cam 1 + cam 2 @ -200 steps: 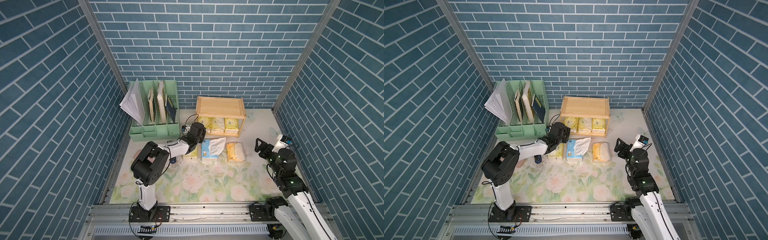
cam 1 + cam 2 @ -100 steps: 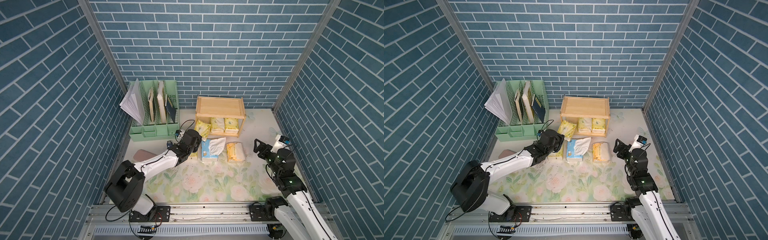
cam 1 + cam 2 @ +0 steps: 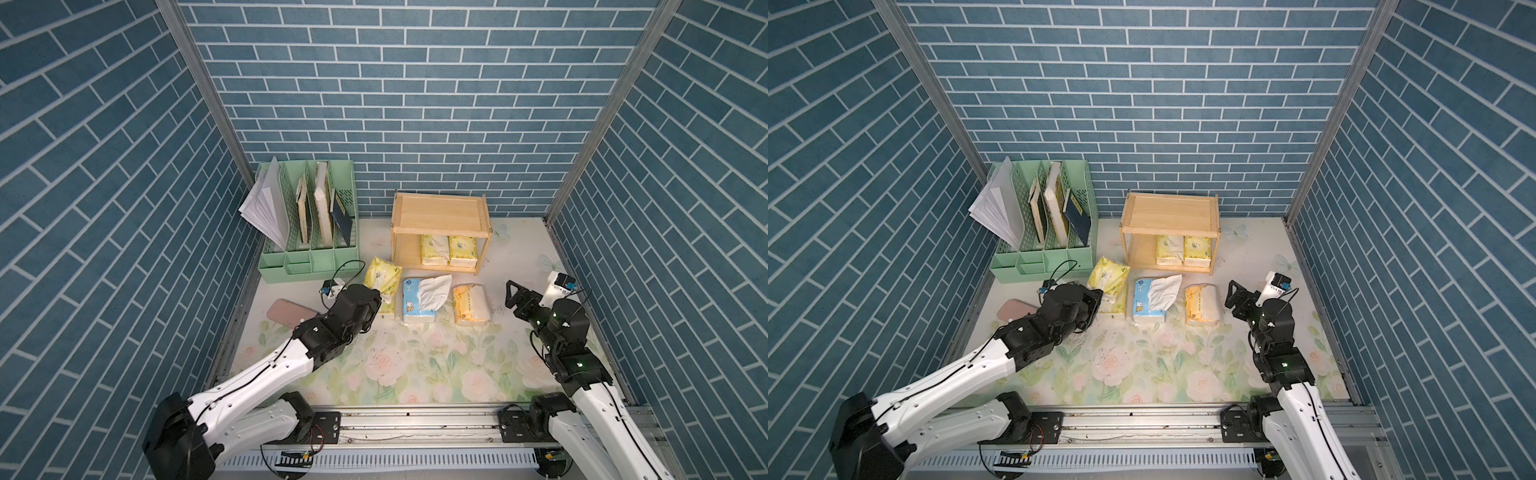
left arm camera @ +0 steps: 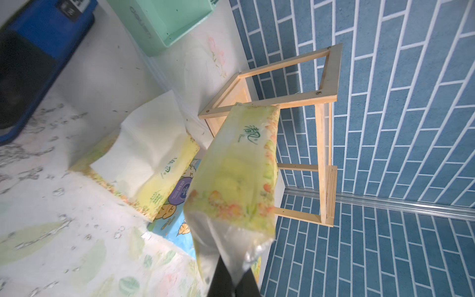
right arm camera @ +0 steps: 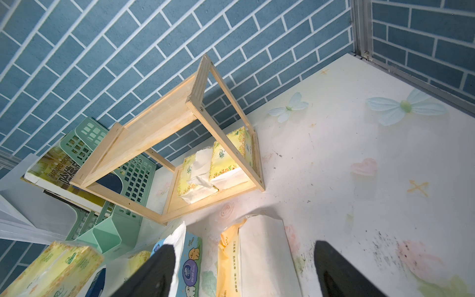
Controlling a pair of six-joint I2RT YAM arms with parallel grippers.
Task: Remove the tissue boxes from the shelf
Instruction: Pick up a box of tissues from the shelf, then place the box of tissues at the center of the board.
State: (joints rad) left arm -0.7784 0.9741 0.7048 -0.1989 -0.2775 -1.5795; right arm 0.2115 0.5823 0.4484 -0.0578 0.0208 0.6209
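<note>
The left arm (image 3: 266, 368) stretches low across the bench (image 3: 415, 365), jaws clamped on a yellow-green tissue pack (image 3: 381, 277) held tilted just in front of the shelf (image 3: 440, 212); the right arm (image 3: 561, 324) stands bent, jaws apart.

— What moved?
— The left arm (image 3: 266, 370) drew back from the shelf (image 3: 440, 210). Its jaws are clamped on a yellow-green pack (image 3: 383, 275) that lay in the lower tier a second ago.
— And the shelf?
— Three there then, two packs (image 3: 448, 249) now. The arm's swing also uncovered a pink flat thing (image 3: 286, 313) on the counter (image 3: 415, 365).
</note>
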